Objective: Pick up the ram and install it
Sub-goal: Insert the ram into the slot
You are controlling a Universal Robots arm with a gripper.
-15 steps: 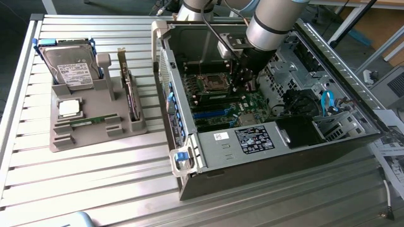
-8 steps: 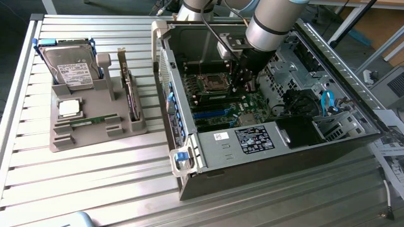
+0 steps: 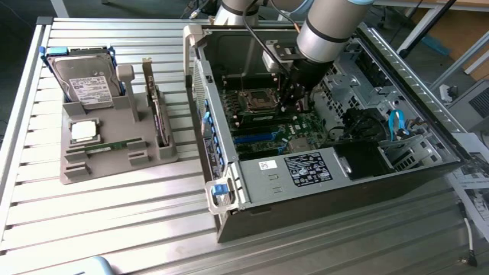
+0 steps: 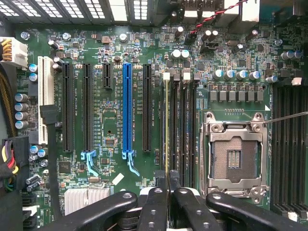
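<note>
Entry: arm inside case, ram in the grip.

- Your tool (image 4: 167, 177) is closed on the ram (image 4: 166, 125). In the wrist view the two dark fingers (image 4: 155, 192) pinch the stick from either side, and you see it edge-on as a thin pale line running away from the fingertips.
- The ram stands on its edge in line with the memory slots (image 4: 185, 125). It is at the slot of that bank nearest the black expansion slots, between the blue slot (image 4: 127, 106) and the open processor socket (image 4: 234, 156).
- You cannot tell from these views whether the stick is seated in the slot or held just over it.
- In the exterior view the arm (image 3: 328, 31) reaches down into the open computer case (image 3: 252, 183). The tool (image 3: 292, 109) is low over the motherboard (image 4: 115, 120), just beside the socket.
- The case lies on its side on the slatted metal worktop (image 3: 114, 217).
- Towards the exterior view's left, well apart from the case, you have the grey fixture (image 3: 114, 166). It holds a hard drive (image 3: 86, 77), a square silver processor chip (image 3: 84, 130), an expansion card (image 3: 158, 114) standing on edge and a spare green stick (image 3: 103, 147) lying flat.
</note>
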